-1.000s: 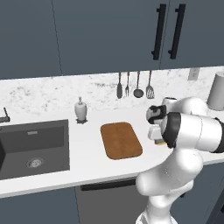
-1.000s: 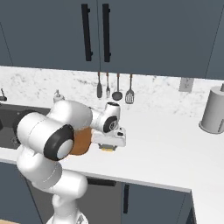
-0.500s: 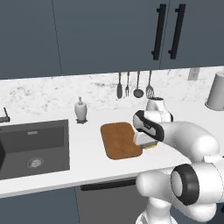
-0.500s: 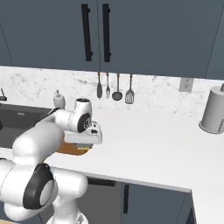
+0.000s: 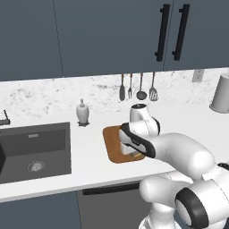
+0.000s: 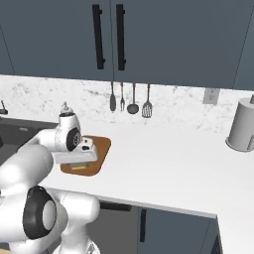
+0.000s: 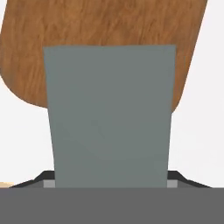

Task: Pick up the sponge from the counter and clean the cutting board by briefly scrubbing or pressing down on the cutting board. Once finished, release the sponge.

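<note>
Hand view shows the small rectangular sponge [image 7: 107,116] — its dark grey layer facing the camera — gripped between the fingers of the two-finger gripper [image 7: 107,181], hanging over the near edge of the flat brown wooden cutting board [image 7: 100,26]. From the right base view a sliver of yellow shows under the hand, low over the board on the long white counter [image 6: 163,168]. The scrubbing step appears at hand — next the arm should press the sponge down on the wood, rub briefly, then let go.
</note>
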Motion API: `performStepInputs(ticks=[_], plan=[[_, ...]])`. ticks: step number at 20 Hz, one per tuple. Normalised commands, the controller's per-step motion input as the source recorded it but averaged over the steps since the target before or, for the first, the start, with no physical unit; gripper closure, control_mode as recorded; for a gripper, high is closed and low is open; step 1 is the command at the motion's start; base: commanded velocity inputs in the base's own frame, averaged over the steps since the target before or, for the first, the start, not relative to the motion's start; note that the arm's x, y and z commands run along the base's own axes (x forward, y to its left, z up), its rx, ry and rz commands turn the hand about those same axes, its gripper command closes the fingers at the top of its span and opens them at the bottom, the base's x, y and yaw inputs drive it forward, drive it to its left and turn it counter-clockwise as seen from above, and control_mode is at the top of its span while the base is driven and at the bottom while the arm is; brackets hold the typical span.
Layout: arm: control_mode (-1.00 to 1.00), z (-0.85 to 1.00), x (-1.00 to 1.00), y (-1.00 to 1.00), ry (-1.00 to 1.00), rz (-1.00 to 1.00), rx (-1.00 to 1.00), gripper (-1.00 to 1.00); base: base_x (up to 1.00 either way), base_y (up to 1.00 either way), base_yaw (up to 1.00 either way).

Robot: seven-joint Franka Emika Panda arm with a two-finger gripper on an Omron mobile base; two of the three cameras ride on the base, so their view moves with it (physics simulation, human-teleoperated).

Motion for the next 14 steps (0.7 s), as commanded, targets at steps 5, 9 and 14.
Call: performStepInputs(ticks=[5, 9, 14], plan=[[-1.0, -0.2, 0.72, -0.18, 0.05, 0.0, -0.05, 1.0, 0.0, 0.0, 0.0], [-1.0, -0.05, 0.41, -0.07, 0.0, 0.01, 0.0, 1.0, 0.0, 0.0, 0.0], [-1.0, -0.13, 0.01, 0.0, 0.0, 0.05, 0.0, 1.0, 0.0, 0.0, 0.0]])
